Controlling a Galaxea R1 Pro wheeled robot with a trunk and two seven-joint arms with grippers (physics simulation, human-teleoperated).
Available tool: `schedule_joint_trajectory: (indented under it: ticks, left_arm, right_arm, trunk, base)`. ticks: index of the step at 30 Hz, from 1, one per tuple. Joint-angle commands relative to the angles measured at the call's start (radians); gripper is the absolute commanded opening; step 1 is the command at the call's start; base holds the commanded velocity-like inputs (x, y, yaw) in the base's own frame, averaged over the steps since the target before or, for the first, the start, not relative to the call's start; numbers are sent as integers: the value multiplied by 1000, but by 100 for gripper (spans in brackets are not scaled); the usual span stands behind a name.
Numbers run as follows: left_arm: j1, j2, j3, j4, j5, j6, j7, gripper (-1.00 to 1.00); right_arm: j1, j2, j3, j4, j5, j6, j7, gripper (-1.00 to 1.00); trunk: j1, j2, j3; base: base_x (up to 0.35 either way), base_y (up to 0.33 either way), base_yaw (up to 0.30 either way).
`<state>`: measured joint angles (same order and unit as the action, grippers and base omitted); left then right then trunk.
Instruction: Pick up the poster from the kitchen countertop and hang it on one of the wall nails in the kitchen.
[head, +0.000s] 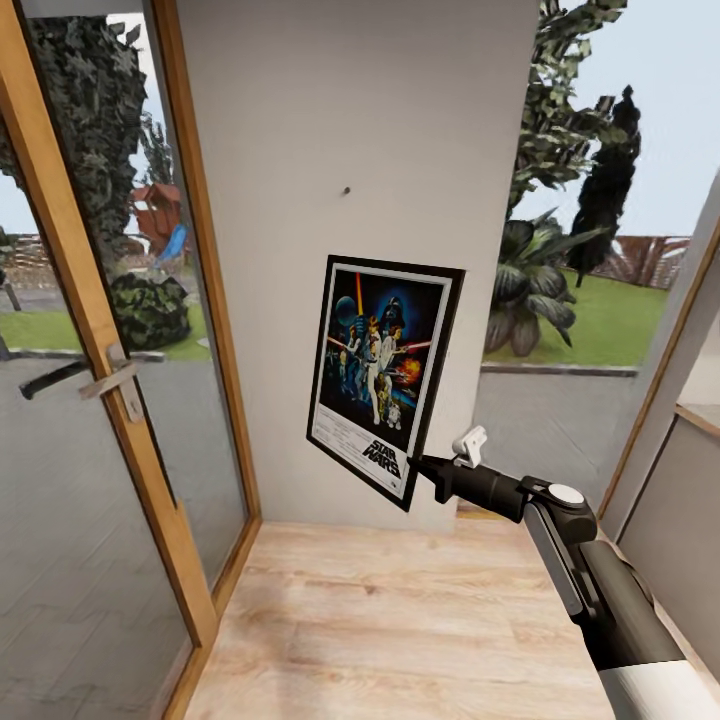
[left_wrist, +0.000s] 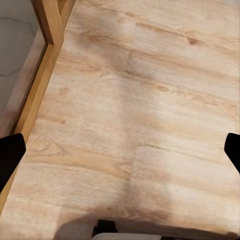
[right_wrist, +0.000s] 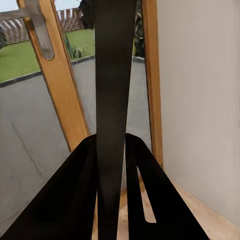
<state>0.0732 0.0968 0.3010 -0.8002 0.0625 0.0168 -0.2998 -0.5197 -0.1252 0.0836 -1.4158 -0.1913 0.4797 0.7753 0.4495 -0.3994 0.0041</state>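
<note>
The right gripper (head: 428, 470) was clamped on the lower right edge of the poster (head: 385, 375), whose black frame (right_wrist: 114, 100) ran edge-on between its closed fingers. The poster stood upright before the grey wall (head: 300, 130), long axis slightly tilted — the wall nail (head: 346, 189) lay above its top edge and a little left. The left gripper (left_wrist: 120, 150) hung open over the wooden floor (left_wrist: 150, 75), empty.
</note>
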Motion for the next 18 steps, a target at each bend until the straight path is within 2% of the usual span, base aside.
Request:
schedule_joint_trajectory:
  ticks: [1,6,11,18]
  left_arm:
    - [0,0,2,-1,6,2,-5,100]
    - [0,0,3,-1,6,2,-5,100]
    - [0,0,3,0,6,2,-4,100]
    - [0,0,1,1,6,3,-4,100]
  right_arm:
    - [0,-1,1,0,-12,10,1,-100]
    - [0,-1,1,0,-13,10,5,-100]
    - [0,-1,1,0,-13,10,5,-100]
    - [0,-1,1,0,-13,10,6,-100]
  trunk:
    - [1,-1,0]
    - [1,-1,1]
    - [1,-1,2]
    - [1,-1,2]
  base:
    - [68,2,0]
    - [25,1,-140]
    - [10,0,-52]
    - [237,0,-8]
